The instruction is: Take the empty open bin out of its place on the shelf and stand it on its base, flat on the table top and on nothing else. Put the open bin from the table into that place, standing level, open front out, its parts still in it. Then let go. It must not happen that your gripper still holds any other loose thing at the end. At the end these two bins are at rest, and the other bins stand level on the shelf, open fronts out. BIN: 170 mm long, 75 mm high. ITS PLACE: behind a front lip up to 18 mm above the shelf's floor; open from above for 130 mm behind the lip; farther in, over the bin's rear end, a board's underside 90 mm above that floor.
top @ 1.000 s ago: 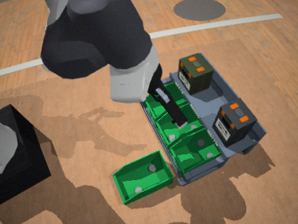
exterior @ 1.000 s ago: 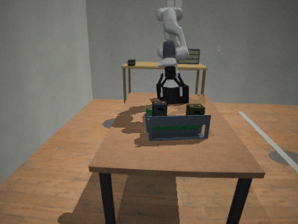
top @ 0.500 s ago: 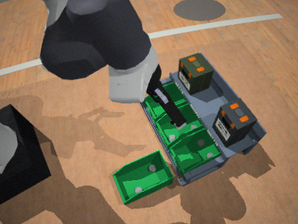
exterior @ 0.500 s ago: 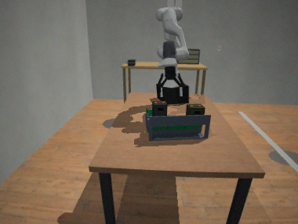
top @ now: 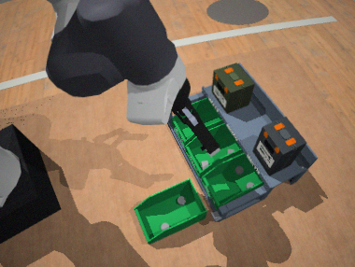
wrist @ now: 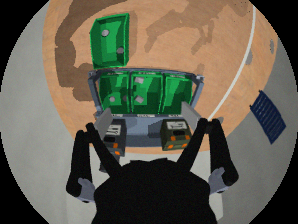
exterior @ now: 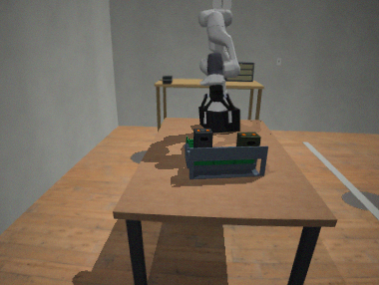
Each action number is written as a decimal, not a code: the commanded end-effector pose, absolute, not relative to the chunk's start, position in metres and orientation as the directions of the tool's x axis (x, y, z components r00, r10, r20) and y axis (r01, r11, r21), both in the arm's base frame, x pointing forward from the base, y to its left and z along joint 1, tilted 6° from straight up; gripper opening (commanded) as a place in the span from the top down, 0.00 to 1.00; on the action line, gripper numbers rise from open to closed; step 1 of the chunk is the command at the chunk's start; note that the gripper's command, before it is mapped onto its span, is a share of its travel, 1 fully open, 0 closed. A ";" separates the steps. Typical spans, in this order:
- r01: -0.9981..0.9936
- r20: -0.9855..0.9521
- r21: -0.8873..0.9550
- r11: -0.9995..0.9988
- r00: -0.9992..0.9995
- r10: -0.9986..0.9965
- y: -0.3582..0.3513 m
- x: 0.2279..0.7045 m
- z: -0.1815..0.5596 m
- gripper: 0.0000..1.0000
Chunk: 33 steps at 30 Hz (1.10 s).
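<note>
A grey-blue shelf (top: pixel 243 145) holds three green open bins in a row. The far bin (top: pixel 202 111) looks empty and is partly hidden by my arm; in the wrist view it is the right one (wrist: pixel 174 91). The middle bin and the near bin (top: pixel 232 179) hold small grey parts. A fourth green bin (top: pixel 170 210) with two grey parts stands on the table in front of the shelf's near end; it also shows in the wrist view (wrist: pixel 109 39). My gripper (top: pixel 205 137) hangs above the row of bins, open and empty.
Two dark boxes with orange marks (top: pixel 233 87) (top: pixel 278 146) stand on the shelf's upper board behind the bins. A black block (top: pixel 21 182) sits at the table's left. In the exterior view the shelf's back (exterior: pixel 226 161) faces the camera.
</note>
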State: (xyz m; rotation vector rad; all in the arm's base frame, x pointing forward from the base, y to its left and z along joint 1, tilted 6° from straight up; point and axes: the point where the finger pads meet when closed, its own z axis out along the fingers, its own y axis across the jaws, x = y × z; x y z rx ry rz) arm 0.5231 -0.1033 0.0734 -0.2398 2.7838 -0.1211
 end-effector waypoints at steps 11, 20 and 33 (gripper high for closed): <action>-0.110 -0.340 -0.105 0.988 -0.930 -0.139 -0.105 0.521 0.071 0.00; -0.091 -0.344 -0.100 0.991 -0.931 -0.120 -0.106 0.519 0.070 0.00; -0.069 -0.349 -0.095 0.993 -0.932 -0.098 -0.107 0.516 0.068 0.00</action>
